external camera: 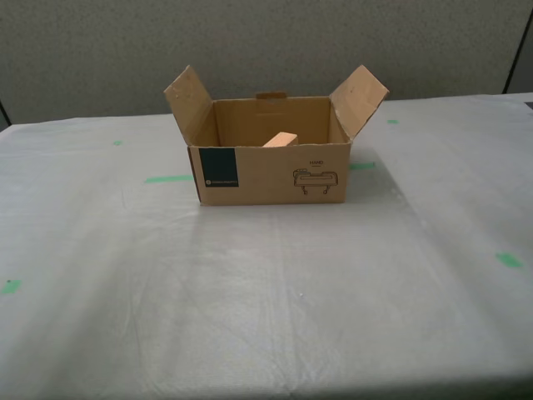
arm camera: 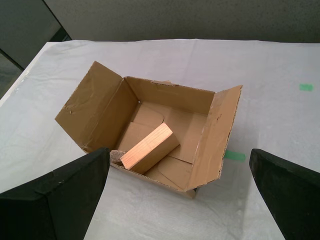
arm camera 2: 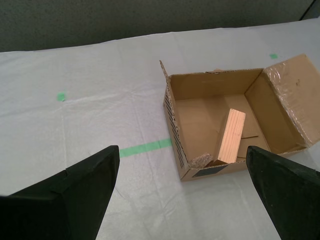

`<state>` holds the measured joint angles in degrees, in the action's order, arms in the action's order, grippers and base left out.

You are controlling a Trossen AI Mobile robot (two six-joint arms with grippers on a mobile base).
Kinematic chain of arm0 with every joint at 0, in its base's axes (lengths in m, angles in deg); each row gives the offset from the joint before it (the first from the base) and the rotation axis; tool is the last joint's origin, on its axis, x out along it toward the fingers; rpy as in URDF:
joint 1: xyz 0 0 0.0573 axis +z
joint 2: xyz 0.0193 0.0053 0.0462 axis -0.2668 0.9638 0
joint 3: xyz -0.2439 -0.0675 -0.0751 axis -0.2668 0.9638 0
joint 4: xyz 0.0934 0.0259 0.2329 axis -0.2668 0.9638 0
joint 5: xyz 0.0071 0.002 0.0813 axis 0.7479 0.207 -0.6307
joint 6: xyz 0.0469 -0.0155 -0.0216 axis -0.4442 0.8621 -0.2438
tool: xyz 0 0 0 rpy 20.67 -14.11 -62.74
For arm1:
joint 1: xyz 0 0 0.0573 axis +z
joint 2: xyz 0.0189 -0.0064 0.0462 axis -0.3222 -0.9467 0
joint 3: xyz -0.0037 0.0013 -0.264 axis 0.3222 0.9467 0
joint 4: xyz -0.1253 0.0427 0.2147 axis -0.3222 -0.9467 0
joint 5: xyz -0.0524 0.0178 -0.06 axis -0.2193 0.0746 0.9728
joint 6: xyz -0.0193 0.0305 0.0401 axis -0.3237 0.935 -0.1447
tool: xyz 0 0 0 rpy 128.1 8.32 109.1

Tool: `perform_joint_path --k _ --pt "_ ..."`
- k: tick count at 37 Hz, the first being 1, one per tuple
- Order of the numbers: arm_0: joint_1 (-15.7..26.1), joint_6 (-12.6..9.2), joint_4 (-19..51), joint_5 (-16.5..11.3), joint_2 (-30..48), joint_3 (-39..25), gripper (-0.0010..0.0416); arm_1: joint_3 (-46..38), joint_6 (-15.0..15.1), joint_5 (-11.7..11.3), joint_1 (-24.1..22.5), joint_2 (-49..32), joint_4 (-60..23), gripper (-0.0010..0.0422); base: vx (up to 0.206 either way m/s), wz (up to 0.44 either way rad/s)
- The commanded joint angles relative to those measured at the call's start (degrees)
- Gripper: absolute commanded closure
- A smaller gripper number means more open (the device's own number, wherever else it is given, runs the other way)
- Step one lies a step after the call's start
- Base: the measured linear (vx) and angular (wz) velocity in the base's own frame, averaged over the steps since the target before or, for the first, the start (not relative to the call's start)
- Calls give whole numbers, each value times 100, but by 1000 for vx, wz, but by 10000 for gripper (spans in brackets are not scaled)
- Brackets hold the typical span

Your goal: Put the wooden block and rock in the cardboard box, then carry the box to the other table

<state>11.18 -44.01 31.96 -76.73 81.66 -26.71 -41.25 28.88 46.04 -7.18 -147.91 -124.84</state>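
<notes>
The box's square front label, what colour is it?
Dark teal, on the cardboard box label; clearest in the exterior view.

The cardboard box (external camera: 275,171) carries a dark teal label (external camera: 220,171) with a pale line of print along its lower edge, too small to read; beside it sits a line drawing (external camera: 316,181) (a short word above it, also illegible); nothing else bears text.

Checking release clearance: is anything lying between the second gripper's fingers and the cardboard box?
Nothing but bare sheet. In the second wrist view, only wrinkled tabletop with a green tape strip lies between my second gripper and the cardboard box.
</notes>
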Motion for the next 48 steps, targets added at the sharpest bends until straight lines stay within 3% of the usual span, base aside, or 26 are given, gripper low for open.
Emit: perform_joint_path --k 1,48 --pt "2 -24 -9 22 -2 -2 16 -4 9 -2 2 -2 7 66 0 0" --pt "2 -24 -9 22 -2 -2 16 -4 9 -2 2 -2 4 66 0 0"
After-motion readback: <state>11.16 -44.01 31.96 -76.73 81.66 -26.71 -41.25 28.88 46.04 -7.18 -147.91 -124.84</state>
